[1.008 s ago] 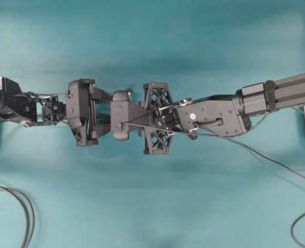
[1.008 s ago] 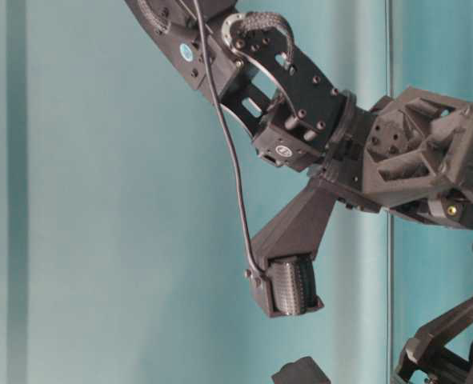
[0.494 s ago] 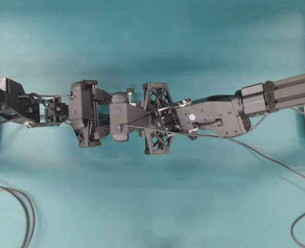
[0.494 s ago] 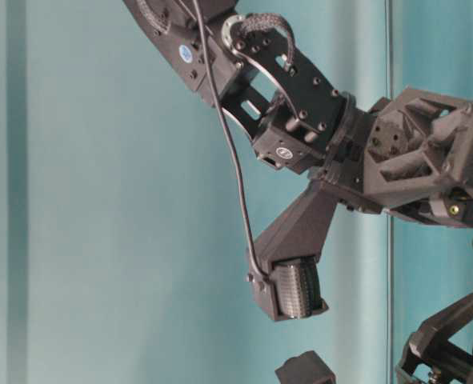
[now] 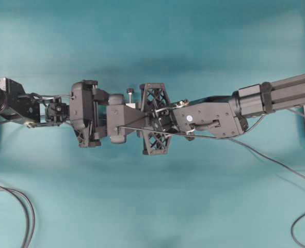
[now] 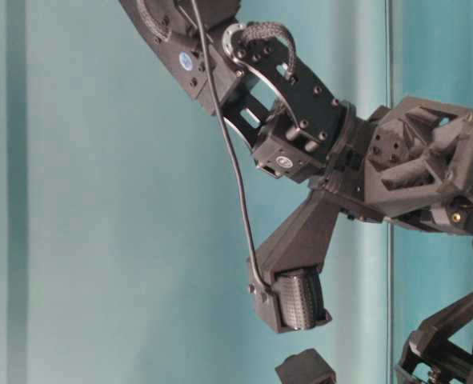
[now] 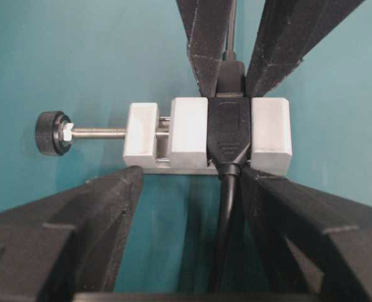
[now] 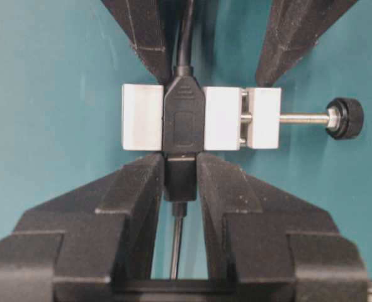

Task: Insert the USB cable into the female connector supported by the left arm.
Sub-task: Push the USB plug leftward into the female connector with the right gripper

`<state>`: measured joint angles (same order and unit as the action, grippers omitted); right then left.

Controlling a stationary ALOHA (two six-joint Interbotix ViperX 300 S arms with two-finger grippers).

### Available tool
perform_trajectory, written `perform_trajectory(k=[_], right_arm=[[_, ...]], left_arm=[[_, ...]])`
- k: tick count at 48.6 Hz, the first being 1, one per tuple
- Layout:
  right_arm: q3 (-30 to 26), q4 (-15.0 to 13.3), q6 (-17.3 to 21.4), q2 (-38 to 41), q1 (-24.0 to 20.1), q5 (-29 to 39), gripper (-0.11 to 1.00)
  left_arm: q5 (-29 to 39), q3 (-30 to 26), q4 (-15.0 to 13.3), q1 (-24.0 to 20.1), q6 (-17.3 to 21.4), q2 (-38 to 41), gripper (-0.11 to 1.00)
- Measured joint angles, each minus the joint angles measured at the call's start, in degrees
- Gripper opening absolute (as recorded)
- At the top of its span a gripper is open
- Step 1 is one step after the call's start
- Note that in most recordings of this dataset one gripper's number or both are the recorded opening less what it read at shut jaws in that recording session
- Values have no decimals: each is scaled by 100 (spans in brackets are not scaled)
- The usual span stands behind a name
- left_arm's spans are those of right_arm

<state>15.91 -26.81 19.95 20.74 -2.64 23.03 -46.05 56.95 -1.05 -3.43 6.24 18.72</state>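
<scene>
Teal matte table (image 5: 152,46), plain and uniform, fills the background in every view.

Landmark: female connector (image 7: 208,135), a white blocky clamp of smooth squared segments around a glossy black moulded socket body, held above the table between the two arms.
- Screw pin with knurled black knob (image 7: 49,133): threaded silvery rod, projecting sideways from the connector.
- Left gripper (image 7: 192,189): matte black wedge fingers with a rough foam-like face, spread wide against the connector's white blocks, supporting it.
- Right gripper (image 8: 180,182): similar black wedges, pinched on the dark plug housing of the USB cable (image 8: 180,179), which butts directly against the connector's black socket.
- Cable run: thin, dark grey, flexible, trailing from the plug back between the right fingers.

Progress, as judged: plug and socket are aligned and touching; no silvery plug tip shows, so insertion looks largely or fully done. Seating depth cannot be confirmed. Remaining: any final push, then release.
</scene>
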Motion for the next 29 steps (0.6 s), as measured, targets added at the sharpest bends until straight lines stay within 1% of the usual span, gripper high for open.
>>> perform_trajectory(k=[9,29], right_arm=[[-26,0,-229,9,-26,62,21],[-26,9,-202,18,-35,70,21]], left_arm=[[44,-18,0,9,0,-9,76],[79,-18,0,9,0,-53,77]])
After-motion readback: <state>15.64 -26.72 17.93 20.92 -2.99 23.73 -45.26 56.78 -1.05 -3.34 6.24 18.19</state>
